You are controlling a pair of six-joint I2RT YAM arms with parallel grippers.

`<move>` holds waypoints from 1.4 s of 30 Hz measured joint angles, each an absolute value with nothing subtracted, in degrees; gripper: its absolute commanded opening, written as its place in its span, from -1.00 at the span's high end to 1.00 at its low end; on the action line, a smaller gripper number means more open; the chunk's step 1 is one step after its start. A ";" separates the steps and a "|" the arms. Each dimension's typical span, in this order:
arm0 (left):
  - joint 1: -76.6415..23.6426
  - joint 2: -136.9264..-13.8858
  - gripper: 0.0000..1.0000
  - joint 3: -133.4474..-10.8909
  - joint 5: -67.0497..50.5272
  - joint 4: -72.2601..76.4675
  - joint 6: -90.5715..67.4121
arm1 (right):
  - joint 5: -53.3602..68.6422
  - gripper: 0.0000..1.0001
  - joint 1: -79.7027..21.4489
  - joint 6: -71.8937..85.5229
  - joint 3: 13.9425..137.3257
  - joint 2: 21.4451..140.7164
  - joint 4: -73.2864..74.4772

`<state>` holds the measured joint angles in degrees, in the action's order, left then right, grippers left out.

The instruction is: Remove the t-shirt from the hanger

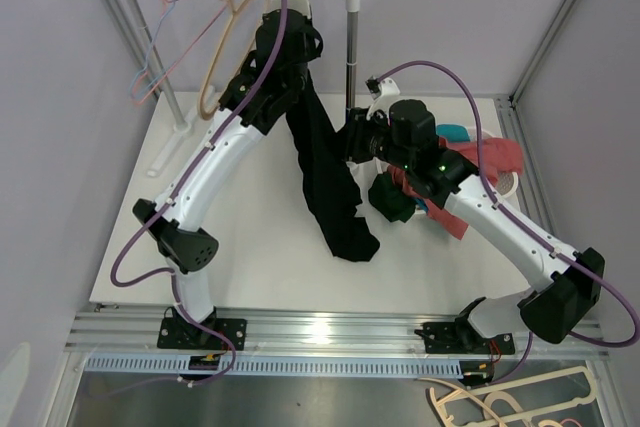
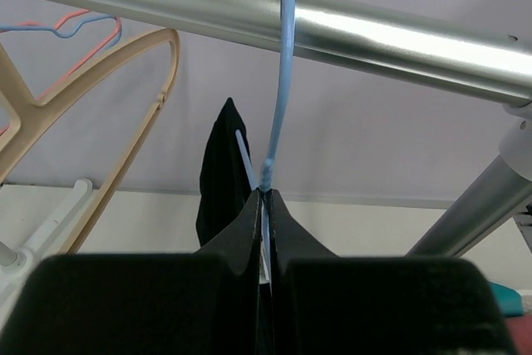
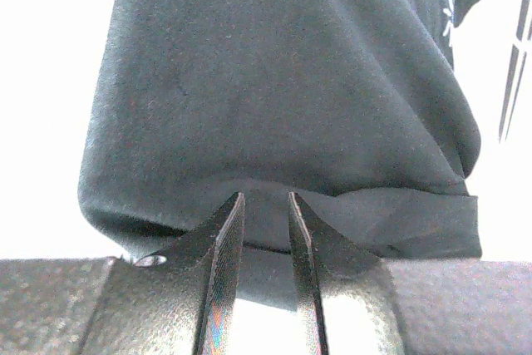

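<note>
My left gripper [image 2: 264, 199] hides the thin light-blue plastic hanger [image 2: 281, 81] below its neck. The black fabric t-shirt [image 3: 283, 81] is cropped at the top; I can't tell whether my right gripper [image 3: 266, 202] pinches it.

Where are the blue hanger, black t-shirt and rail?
blue hanger [image 2: 279, 81], left wrist view, on the hook's long shank.
black t-shirt [image 1: 325, 177], top external view, middle of the hanging cloth.
rail [image 2: 416, 39], left wrist view, bare tube right of the hook.

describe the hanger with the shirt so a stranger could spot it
Find the silver rail at the back. Of the hangers on it, take the pale blue hanger nearest the right post, pinched by the left claw. Only it carries the black t-shirt; the beige hanger alongside is bare.
</note>
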<state>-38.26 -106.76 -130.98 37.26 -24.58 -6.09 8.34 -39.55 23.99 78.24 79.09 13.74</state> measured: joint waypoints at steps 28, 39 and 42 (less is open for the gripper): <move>-37.87 -109.12 0.99 -138.56 36.77 -28.01 -1.32 | 5.21 -0.49 -39.64 23.51 77.54 76.51 13.23; -39.79 -98.13 0.99 -129.43 44.49 -27.05 -0.45 | -0.47 -0.85 -40.03 20.69 75.05 68.31 15.14; -43.13 -91.48 0.99 -119.13 49.43 -26.46 -2.92 | -0.89 -0.90 -41.47 19.27 70.17 63.26 14.46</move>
<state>-43.13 -91.48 -119.13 49.43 -26.46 -2.92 -0.89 -41.47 19.27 70.17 63.26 14.46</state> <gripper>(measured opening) 0.015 0.938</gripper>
